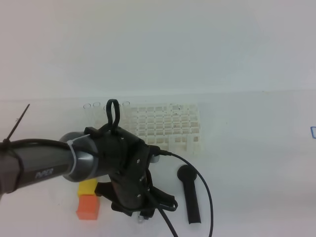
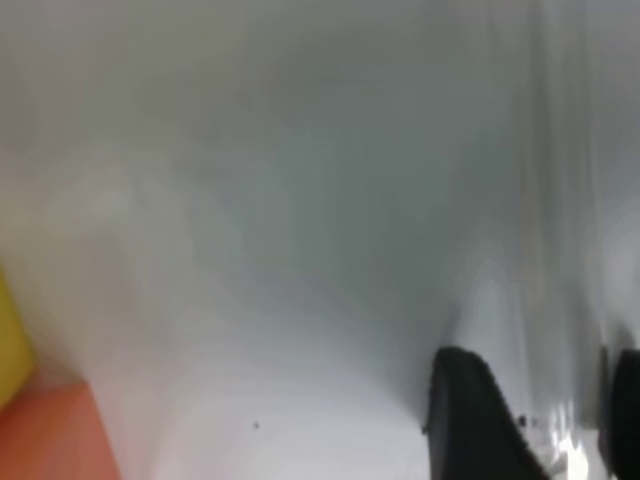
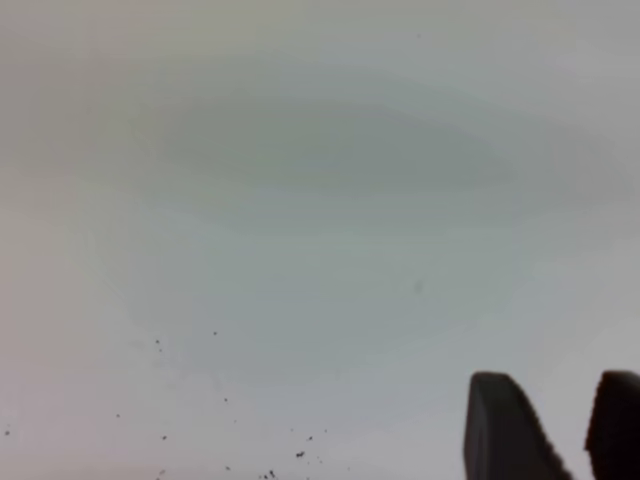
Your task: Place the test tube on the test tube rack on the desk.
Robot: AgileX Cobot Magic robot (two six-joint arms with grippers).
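Barely visible, the test tube [image 2: 545, 130] appears in the left wrist view only as a faint clear streak running up from between the left gripper [image 2: 548, 440] jaws; whether they grasp it is unclear. At 12 o'clock from that arm stands the white lattice test tube rack [image 1: 165, 124] on the surface [image 1: 256, 163]. Right gripper [image 3: 555, 430] jaws stand apart, mostly cut off.

The left arm [image 1: 44, 168] is a dark grey tube with white lettering and a silver band near the wrist. Its wrist block is black, studded with small screws. A black cable [image 1: 200, 192] loops off toward 5 o'clock, and a black loop stands up at 12.
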